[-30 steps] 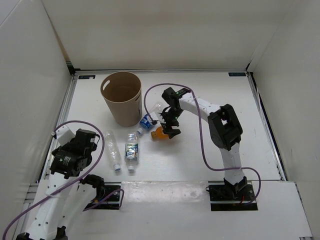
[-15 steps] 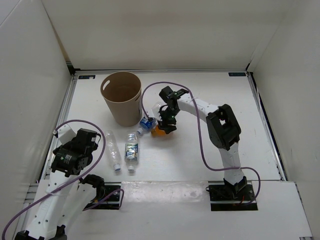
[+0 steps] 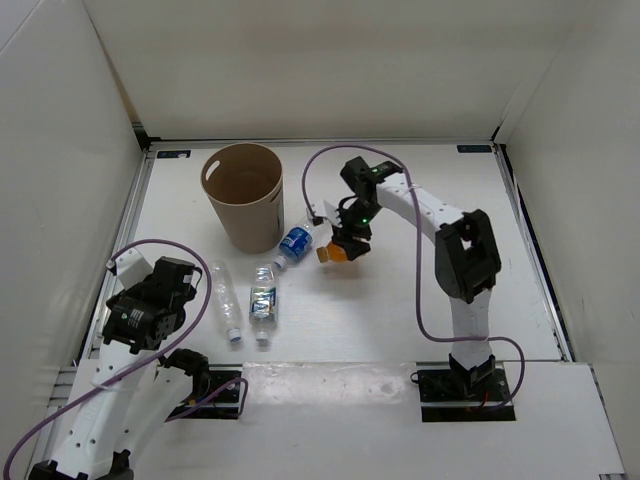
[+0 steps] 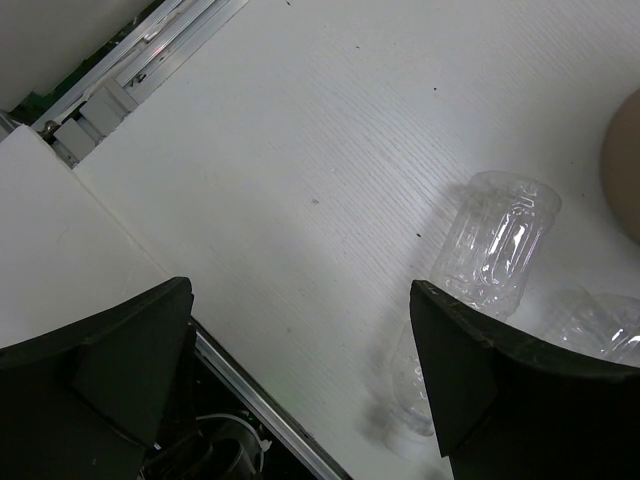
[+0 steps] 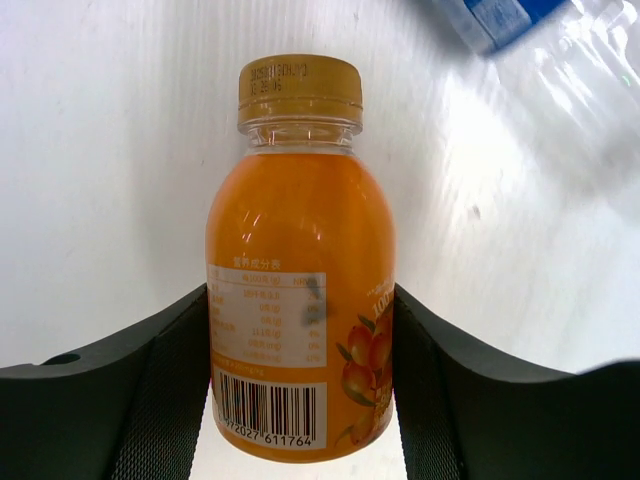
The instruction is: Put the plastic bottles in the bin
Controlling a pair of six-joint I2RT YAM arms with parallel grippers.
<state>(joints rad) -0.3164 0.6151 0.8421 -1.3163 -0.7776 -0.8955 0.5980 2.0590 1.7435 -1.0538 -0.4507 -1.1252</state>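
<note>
bin (image 3: 240, 222) mouth unobstructed, blue-label bottle (image 3: 295, 243) beside its base

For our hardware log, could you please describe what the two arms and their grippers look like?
Both the left arm and the right arm have white links with black joint housings, and a purple cable loops along each. The left gripper has broad, smooth black fingers. The right gripper has black fingers too, with a finely textured inner face.
</note>
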